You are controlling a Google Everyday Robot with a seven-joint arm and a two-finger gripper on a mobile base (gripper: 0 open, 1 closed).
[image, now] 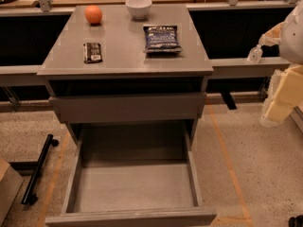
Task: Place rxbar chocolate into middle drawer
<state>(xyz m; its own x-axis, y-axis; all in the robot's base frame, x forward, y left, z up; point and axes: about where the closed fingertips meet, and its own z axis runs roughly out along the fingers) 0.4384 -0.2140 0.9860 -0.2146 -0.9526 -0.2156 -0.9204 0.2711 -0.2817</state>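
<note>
Rxbar chocolate (pixel 93 52) on table (pixel 124 48), left. Middle drawer (pixel 135 188) open, ready for it. My jaws right edge; apart or together, can't tell.

So on the cabinet top (pixel 123 60) the chocolate bar (pixel 93 52) sits near-left, bag (pixel 162 38) right of it, orange (pixel 93 14) far-left, bowl (pixel 138 7) far-middle. The drawer (pixel 135 188) sticks out below, nearest us. The gripper (pixel 263 40) is off right of the cabinet.

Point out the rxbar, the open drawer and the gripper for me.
rxbar chocolate (pixel 93 52), camera view, middle of the wrapper.
middle drawer (pixel 135 188), camera view, bare floor.
gripper (pixel 254 55), camera view, far right, its pale tip.
</note>
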